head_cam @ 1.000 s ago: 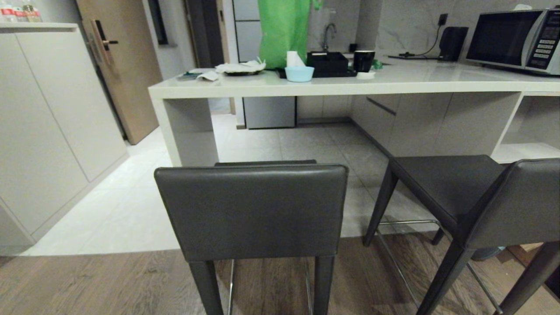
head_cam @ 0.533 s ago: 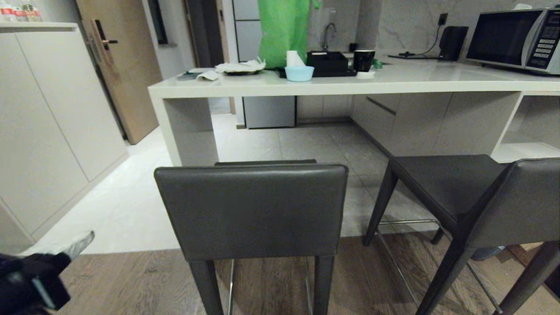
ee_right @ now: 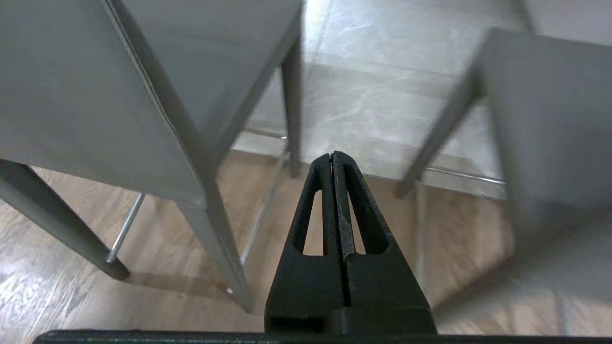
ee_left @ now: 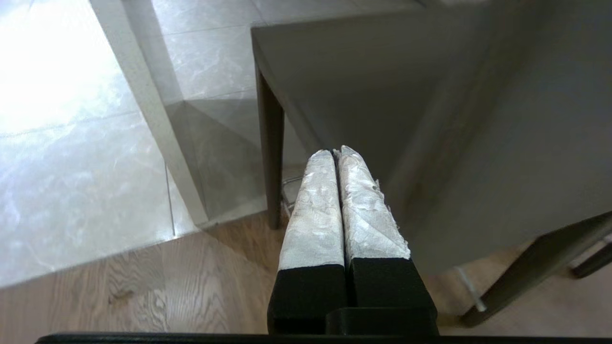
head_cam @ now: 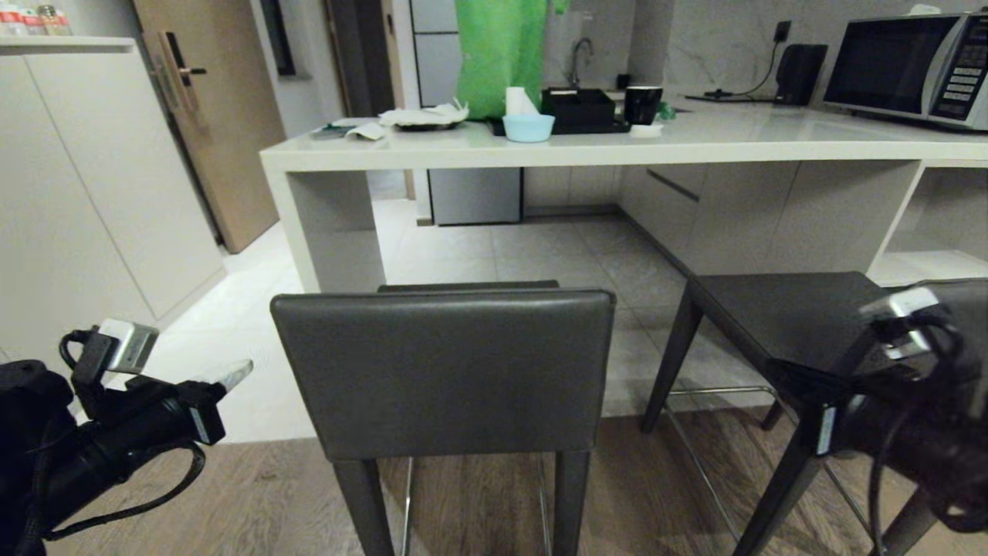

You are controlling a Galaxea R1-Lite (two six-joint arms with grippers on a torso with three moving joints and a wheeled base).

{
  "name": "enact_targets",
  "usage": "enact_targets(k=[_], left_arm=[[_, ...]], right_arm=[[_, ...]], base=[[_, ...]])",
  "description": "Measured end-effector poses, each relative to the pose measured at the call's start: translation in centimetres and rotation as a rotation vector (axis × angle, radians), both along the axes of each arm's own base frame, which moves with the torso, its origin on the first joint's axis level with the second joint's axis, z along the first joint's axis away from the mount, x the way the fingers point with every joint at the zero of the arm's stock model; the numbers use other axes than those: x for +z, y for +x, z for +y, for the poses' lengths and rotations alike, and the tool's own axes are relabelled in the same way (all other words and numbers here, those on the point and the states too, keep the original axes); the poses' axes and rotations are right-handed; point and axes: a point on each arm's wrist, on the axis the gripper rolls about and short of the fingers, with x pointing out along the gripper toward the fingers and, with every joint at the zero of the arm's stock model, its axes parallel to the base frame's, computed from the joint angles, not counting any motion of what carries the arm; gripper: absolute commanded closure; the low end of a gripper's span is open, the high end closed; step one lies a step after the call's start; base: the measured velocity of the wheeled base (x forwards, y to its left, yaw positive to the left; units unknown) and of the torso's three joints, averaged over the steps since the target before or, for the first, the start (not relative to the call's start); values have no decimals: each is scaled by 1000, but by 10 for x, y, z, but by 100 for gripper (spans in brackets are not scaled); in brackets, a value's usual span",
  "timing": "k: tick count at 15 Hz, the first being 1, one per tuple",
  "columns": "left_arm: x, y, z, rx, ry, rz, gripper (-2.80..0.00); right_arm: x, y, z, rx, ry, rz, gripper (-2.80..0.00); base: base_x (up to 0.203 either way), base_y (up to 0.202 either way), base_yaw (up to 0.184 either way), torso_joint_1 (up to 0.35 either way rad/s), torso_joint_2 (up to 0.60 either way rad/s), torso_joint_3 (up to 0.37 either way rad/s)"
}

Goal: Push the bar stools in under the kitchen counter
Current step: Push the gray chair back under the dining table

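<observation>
right now we face two bar stools standing out from the kitchen counter (head_cam: 587, 150), their backrests turned toward us. our left stool (head_cam: 444, 371) sits square in the middle of the head view, its seat just short of the surface's edge and beside the panel leg (head_cam: 328, 228), with its rear legs on the wood floor (head_cam: 231, 502). our right stool (head_cam: 779, 324) is turned at an angle, its seat about as close to the surface as the left one's. our left gripper (head_cam: 231, 376) is raised at the lower left, off to the side of the left stool's backrest and not touching it; in the left wrist view its taped fingers (ee_left: 315, 210) are pressed flat together with nothing between them. our right gripper (ee_right: 332, 160) is up at the lower right, in front of the right stool's backrest; in the right wrist view it points into the gap between the two stools, jaws closed tip to tip and empty. on the surface sit a light blue bowl (head_cam: 528, 127), a black tray (head_cam: 579, 108), a dark cup (head_cam: 642, 105) and a microwave (head_cam: 911, 69) at the far right, with a green bag (head_cam: 498, 54) behind. a tall white cabinet (head_cam: 93, 193) stands on our left.
</observation>
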Motion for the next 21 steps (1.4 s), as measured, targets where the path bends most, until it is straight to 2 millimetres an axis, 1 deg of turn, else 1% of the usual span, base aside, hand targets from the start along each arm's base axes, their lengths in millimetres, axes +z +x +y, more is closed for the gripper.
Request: enact_targets(k=[2, 4, 6, 8, 11, 13, 14, 16, 18, 21], left_arm=[[-15, 19, 4, 9, 3, 27, 0], [-24, 37, 7, 28, 5, 31, 0], [-31, 53, 5, 71, 12, 29, 0], [-37, 59, -3, 58, 12, 43, 0], [-42, 61, -20, 13, 15, 62, 0], [-42, 61, -28, 6, 32, 54, 0], [-41, 62, -31, 31, 44, 51, 0], [-41, 62, -35, 89, 77, 44, 0], [-42, 61, -37, 90, 123, 38, 0], [-41, 61, -36, 91, 128, 37, 0]], right_arm=[[-18, 28, 20, 12, -1, -3, 0], [-27, 52, 44, 8, 19, -72, 0], [-32, 64, 69, 22, 40, -130, 0], [-42, 66, 86, 64, 27, -103, 0], [-55, 72, 97, 82, -2, -62, 0], [-57, 80, 101, 80, -17, -41, 0], [-56, 84, 103, 78, -22, -32, 0], [-54, 90, 106, 77, -24, -29, 0], [-52, 93, 108, 77, -21, -34, 0], [-52, 94, 109, 78, -23, -33, 0]], base=[[0, 0, 0, 0, 0, 0], [0, 0, 0, 0, 0, 0], [0, 0, 0, 0, 0, 0], [0, 0, 0, 0, 0, 0], [0, 0, 0, 0, 0, 0], [0, 0, 0, 0, 0, 0], [0, 0, 0, 0, 0, 0], [0, 0, 0, 0, 0, 0], [0, 0, 0, 0, 0, 0], [0, 0, 0, 0, 0, 0]])
